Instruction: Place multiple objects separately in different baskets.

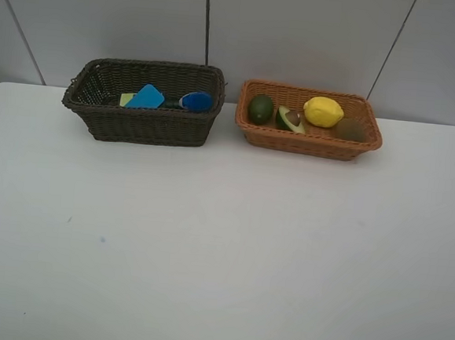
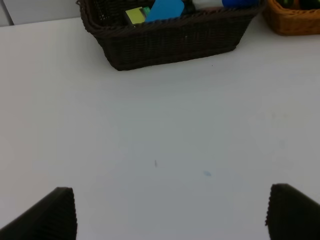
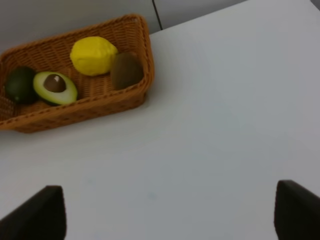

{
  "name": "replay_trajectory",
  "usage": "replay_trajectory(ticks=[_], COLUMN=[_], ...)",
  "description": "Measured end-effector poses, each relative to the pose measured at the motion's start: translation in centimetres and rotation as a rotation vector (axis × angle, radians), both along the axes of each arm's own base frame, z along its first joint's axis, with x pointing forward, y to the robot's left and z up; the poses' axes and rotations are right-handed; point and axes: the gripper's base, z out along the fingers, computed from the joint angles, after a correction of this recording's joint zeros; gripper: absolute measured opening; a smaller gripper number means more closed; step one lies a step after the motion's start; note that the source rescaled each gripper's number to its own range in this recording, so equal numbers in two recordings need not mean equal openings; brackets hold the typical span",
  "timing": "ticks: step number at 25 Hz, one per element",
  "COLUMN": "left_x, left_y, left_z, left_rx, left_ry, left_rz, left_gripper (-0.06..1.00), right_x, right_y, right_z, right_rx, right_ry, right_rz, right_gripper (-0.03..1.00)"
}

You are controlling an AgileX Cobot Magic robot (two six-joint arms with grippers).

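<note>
Bare worktop (image 1: 221, 256) fills my high view, fruit lying in the orange-tan basket (image 1: 308, 142) and bottles in the dark brown basket (image 1: 140, 124); each wrist view shows its claw spread, empty, well short of them.

Only the tips of the robot's body are showing. In the left wrist view, the matte black left gripper (image 2: 170, 212) is appearing as two dark, blunt-ended fingers (image 2: 47, 217) with finely ridged inner edges. In the right wrist view, the matte black right gripper (image 3: 167, 212) is showing the same way: two plain dark fingers (image 3: 37, 215), squared at the ends. Cables, screws and markings are lying outside the frames.
</note>
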Motion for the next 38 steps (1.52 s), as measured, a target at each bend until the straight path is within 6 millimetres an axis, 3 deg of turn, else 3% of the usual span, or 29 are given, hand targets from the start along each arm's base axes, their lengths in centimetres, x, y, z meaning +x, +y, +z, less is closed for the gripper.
replay_trajectory(ticks=[11,18,23,38], left_x=[0.0,0.0,0.0,0.0], left_y=[0.0,0.0,0.0,0.0], left_z=[0.0,0.0,0.0,0.0], left_rx=[0.000,0.000,0.000,0.000], left_ry=[0.000,0.000,0.000,0.000], left_rz=[0.000,0.000,0.000,0.000], left_gripper=[1.00,1.00,1.00,1.00], right_x=[-5.4,-6.2,-6.5,-6.6], right_y=[0.9,0.9,0.3,0.1], right_z=[0.6,0.4,-0.9,-0.9], right_rx=[-0.068,-0.103,-0.152,-0.162], right_ry=[-0.290,-0.219,-0.078,-0.072], right_rz=[-0.002,0.010,-0.019,0.001], right_gripper=[0.98,0.98,0.98,0.98])
